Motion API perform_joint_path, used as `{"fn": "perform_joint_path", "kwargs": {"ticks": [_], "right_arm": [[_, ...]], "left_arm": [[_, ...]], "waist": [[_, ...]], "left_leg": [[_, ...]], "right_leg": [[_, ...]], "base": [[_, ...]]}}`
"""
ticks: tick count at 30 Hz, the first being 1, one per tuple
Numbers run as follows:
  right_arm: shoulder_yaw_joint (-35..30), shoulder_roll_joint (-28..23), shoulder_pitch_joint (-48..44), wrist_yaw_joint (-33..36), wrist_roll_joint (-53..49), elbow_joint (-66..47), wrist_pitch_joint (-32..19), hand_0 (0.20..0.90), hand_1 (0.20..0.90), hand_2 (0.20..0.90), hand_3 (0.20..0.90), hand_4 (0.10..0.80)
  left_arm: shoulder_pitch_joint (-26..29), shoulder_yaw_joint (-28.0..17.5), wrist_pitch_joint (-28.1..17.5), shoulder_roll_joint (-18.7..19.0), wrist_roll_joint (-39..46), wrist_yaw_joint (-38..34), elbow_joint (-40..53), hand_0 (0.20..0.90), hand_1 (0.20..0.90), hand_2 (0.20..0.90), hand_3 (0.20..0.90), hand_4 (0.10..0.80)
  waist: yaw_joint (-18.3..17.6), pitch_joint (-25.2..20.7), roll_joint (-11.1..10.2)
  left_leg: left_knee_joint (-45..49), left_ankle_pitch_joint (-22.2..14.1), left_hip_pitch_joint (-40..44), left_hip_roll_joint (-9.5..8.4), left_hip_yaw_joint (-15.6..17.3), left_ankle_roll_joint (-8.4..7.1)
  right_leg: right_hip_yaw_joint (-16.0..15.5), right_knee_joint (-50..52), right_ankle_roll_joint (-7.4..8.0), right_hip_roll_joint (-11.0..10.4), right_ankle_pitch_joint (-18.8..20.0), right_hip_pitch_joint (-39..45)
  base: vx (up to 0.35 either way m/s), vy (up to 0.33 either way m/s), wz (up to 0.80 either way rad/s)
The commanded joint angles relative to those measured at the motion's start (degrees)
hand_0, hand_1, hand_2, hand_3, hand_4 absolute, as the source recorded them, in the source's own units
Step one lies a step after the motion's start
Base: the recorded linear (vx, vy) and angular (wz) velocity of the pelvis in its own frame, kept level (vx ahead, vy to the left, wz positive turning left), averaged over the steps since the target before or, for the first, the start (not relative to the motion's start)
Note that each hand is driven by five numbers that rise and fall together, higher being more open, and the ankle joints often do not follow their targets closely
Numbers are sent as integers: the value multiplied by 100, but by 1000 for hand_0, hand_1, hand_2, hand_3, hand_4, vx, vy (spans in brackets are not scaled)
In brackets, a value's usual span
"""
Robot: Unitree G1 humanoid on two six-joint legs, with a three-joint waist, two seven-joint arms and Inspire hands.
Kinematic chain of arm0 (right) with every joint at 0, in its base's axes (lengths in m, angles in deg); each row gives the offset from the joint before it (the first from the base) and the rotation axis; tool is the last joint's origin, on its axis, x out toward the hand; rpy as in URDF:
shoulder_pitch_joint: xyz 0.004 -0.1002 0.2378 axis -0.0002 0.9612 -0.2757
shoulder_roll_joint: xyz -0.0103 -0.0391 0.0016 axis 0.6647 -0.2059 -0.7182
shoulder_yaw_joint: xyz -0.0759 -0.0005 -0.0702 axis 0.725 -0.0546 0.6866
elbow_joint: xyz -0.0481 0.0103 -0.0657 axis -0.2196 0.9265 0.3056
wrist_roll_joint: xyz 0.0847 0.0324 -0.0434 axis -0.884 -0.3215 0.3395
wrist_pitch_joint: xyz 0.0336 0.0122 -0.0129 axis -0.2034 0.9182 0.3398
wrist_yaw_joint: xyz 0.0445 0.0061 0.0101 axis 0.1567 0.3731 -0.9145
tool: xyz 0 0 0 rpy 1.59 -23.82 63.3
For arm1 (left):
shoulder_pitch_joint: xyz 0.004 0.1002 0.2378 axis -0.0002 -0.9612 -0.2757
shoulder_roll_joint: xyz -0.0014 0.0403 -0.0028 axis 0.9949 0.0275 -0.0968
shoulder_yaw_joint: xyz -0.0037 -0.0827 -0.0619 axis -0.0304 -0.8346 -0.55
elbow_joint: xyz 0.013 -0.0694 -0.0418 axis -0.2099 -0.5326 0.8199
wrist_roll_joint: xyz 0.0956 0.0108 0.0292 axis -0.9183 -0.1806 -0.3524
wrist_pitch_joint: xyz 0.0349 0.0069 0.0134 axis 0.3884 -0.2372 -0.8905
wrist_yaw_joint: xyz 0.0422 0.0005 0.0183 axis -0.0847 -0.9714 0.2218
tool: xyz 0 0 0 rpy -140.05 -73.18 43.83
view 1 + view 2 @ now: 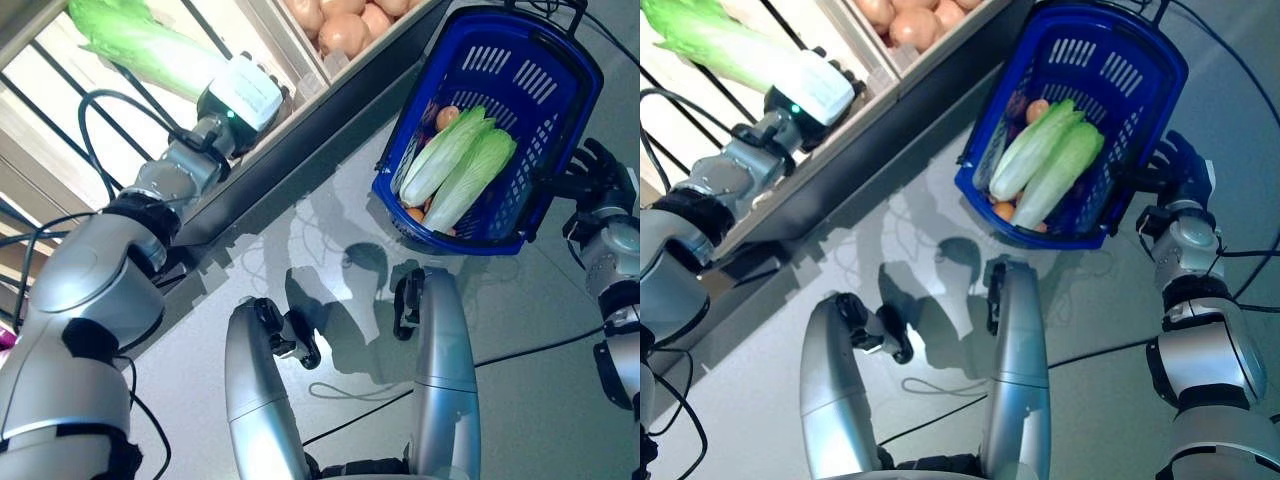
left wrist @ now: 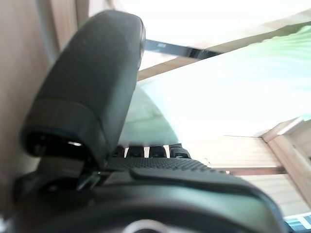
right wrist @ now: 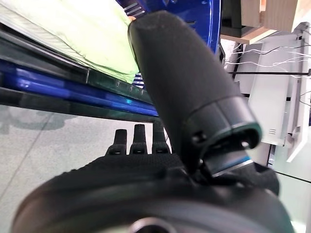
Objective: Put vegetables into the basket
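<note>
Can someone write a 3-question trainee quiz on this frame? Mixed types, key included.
1. True or false: the blue basket already holds two cabbages.
2. Which robot hand is at the basket? A) left B) right
3. Fill in: the left robot hand is at the shelf, up against a ___.

Key
1. True; smaller orange produce lies under them.
2. B; the right robot hand is against the basket's rim, though what it grips is not clear.
3. Cabbage; the left wrist view shows its pale leaves against the hand.

Silver-grey arms with black joint bands — dark robot hand (image 1: 1175,165), white wrist housing (image 1: 243,92).
</note>
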Motion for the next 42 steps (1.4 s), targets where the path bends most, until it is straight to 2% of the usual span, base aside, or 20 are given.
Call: {"fn": "perform_joint_path", "kwargs": {"ticks": [1,11,12,13,18,25,31,39,42], "right_arm": [[-53,-151,-250,-245,-287,-127,-356,900,900,900,900,800],[-299,-194,5,-429,-593,-278,-334,900,900,900,900,800],[-296,-197,-1,-457,-628,-295,-336,900,900,900,900,800],[-304,-186,0,-512,-702,-333,-356,900,900,900,900,800],[-392,-118,95,-610,-763,-536,-415,900,900,900,900,800],[-536,-101,274,-714,-693,-758,-324,900,900,900,900,800],[-637,60,596,-861,-620,-839,-263,900,900,900,900,800],[-560,184,667,-898,-554,-857,-288,900,900,900,900,800],[-597,229,774,-864,-578,-947,-207,900,900,900,900,800]], "left_arm": [[274,526,335,318,103,596,-456,900,900,900,900,800],[123,130,726,410,1003,423,-925,900,900,900,900,800],[123,105,740,416,987,417,-961,792,792,792,792,728],[100,55,719,428,965,401,-995,300,300,300,300,400],[42,-52,618,462,902,262,-994,300,300,300,300,400],[-170,-226,344,630,809,70,-839,300,300,300,300,400],[-543,-360,15,800,520,-581,-640,300,300,300,300,400],[-803,-550,-258,876,681,-1346,-491,300,300,300,300,400],[-924,-684,-583,920,919,-1802,-305,300,300,300,300,400]], "waist": [[-66,-18,-248],[-52,-18,-316],[-47,-18,-323],[-37,-18,-335],[-21,-19,-360],[-1,-175,-374],[5,-402,-356],[57,-708,-305],[115,-978,-292]], "left_leg": [[-244,-78,-229,56,-375,-559],[94,-78,-686,111,-462,-523],[98,-79,-679,105,-470,-514],[81,-79,-647,102,-485,-498],[-105,-50,-336,69,-492,-450],[-557,121,355,174,-435,-465],[-1144,333,1006,247,-289,-513],[-1995,663,1688,177,-63,-610],[-2573,829,2187,67,-10,-632]], "right_leg": [[146,-376,332,-528,241,275],[205,-60,299,-528,228,-161],[197,-53,296,-530,223,-151],[183,-54,290,-534,212,-117],[95,-169,279,-533,184,207],[-56,-560,270,-552,249,917],[-130,-1119,334,-512,411,1568],[-300,-1968,352,-425,585,2280],[-391,-2440,338,-398,642,2753]], "base": [[-12,-14,-7],[-6,-5,-2],[0,0,0],[0,0,0],[23,-4,-1],[72,-3,0],[60,1,5],[13,0,0],[86,-22,1]]}}
